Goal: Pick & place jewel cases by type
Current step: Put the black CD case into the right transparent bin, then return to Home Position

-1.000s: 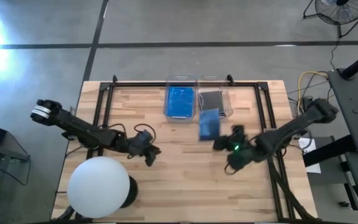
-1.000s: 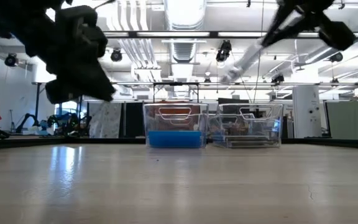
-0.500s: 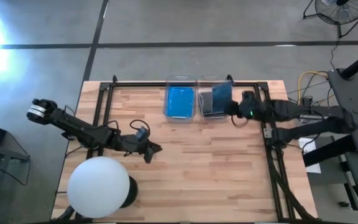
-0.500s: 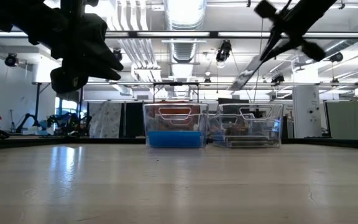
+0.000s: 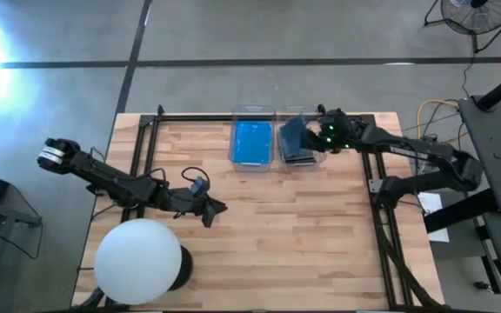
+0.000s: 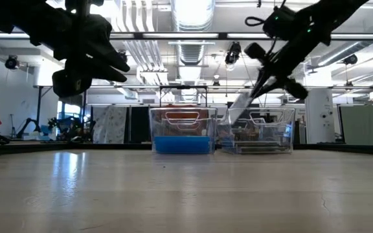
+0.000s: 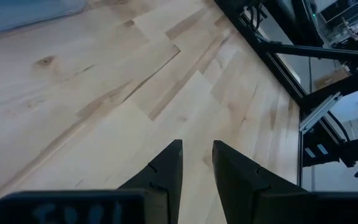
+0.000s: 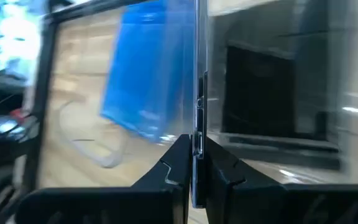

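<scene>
My right gripper (image 5: 319, 137) hangs over the right clear bin (image 5: 320, 159) at the table's far edge, shut on a jewel case (image 5: 294, 130) that looks bluish from above. Dark grey jewel cases (image 5: 299, 155) lie flat in that bin. Blue jewel cases (image 5: 252, 141) lie flat in the left clear bin (image 5: 252, 111). My left gripper (image 5: 213, 211) hovers over bare wood at the table's left middle, open with nothing between its fingers (image 7: 169, 163). My right gripper pinches one edge of the jewel case (image 8: 197, 134) between its two fingers. The fingers slant down from the table's right side. The case is lifted clear and tilted, its free end (image 6: 233, 116) slanting down toward the right bin.
A white globe lamp (image 5: 137, 261) stands at the near left corner. Black frame rails (image 5: 368, 165) run along the table's sides and far edge. Bare wood lies between the bins and the near edge.
My right gripper has swung from the table's right middle toward the far edge and then left over the right bin, its wrist turning on the way. The jewel case has gone with it, lifted clear.
</scene>
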Motion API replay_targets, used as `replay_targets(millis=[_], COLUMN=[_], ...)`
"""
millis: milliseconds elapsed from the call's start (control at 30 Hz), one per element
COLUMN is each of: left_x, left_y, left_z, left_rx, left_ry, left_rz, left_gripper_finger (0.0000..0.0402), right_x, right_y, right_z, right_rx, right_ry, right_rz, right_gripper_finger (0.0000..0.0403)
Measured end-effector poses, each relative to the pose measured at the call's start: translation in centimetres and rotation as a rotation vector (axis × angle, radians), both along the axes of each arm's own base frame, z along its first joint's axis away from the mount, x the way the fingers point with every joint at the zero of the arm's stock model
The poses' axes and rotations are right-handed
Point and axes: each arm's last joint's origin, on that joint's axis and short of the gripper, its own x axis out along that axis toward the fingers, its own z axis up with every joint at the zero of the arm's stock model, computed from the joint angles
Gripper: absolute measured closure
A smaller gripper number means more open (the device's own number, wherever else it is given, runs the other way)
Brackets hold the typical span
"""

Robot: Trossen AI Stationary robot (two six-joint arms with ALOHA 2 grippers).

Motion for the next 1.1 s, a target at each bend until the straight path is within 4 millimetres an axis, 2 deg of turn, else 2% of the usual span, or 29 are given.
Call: replay_targets(millis=[167,300,467,600,733,900,1000,1100], left_x=[0.0,0.0,0.0,0.0,0.0,0.0,-0.1,0.0], left_y=[0.0,0.0,0.0,0.0,0.0,0.0,0.0,0.1], left_z=[0.0,-0.1,-0.1,-0.1,-0.1,-0.1,-0.1,-0.1], left_rx=[0.002,0.002,0.017,0.029,0.043,0.046,0.048,0.050], left_ry=[0.001,0.006,0.010,0.011,0.012,0.012,0.012,0.012], left_rz=[-0.001,-0.001,-0.008,-0.014,-0.022,-0.023,-0.024,-0.019], left_gripper_finger=[0.0331,0.0331,0.0331,0.0331,0.0331,0.0331,0.0331,0.0331], right_x=[1.3,1.5,1.3,0.2,-1.5,-3.7,-4.2,-4.1], right_y=[-1.2,-1.6,-1.5,-1.1,-0.5,1.0,2.0,3.0], right_z=[-1.6,-2.6,-2.6,-1.8,0.3,4.9,7.5,9.1], right_rx=[0.035,0.099,0.121,0.116,0.038,-0.153,-0.252,-0.293], right_ry=[0.000,0.016,0.018,0.110,0.269,0.448,0.429,0.350], right_rz=[0.007,0.020,0.009,-0.047,-0.127,-0.267,-0.286,-0.243], right_gripper_finger=[0.0379,0.0355,0.0306,0.0260,0.0227,0.0217,0.0220,0.0224])
